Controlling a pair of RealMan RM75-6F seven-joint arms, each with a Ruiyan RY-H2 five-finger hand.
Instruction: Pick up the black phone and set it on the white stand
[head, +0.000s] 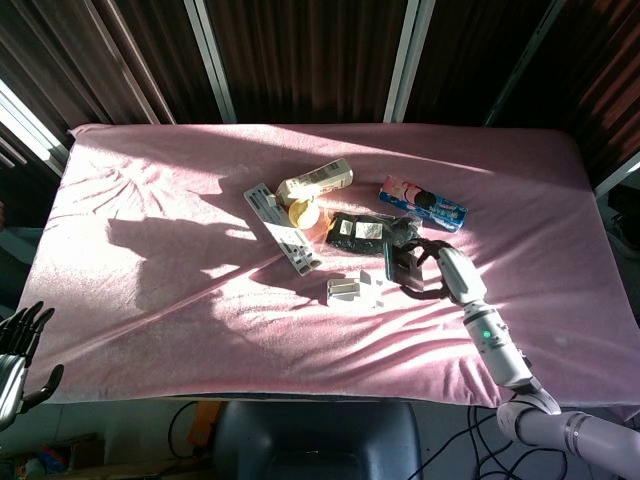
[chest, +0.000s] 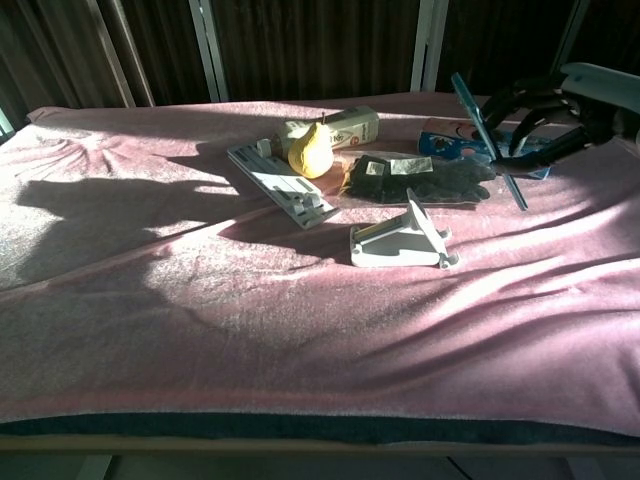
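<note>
My right hand (head: 437, 268) (chest: 545, 110) grips the black phone (head: 397, 264) (chest: 488, 140) and holds it in the air, tipped up on edge. It hangs just right of and above the white stand (head: 357, 291) (chest: 402, 240), which sits empty on the pink cloth near the table's middle. My left hand (head: 18, 355) hangs off the table's near left corner with its fingers apart, holding nothing; only the head view shows it.
Behind the stand lie a black packet (head: 370, 232), a blue snack box (head: 422, 203), a cream bottle (head: 316, 181), a yellow pear-shaped thing (chest: 310, 152) and a white strip (head: 283, 228). The pink cloth (head: 150, 270) spreads wide on the left.
</note>
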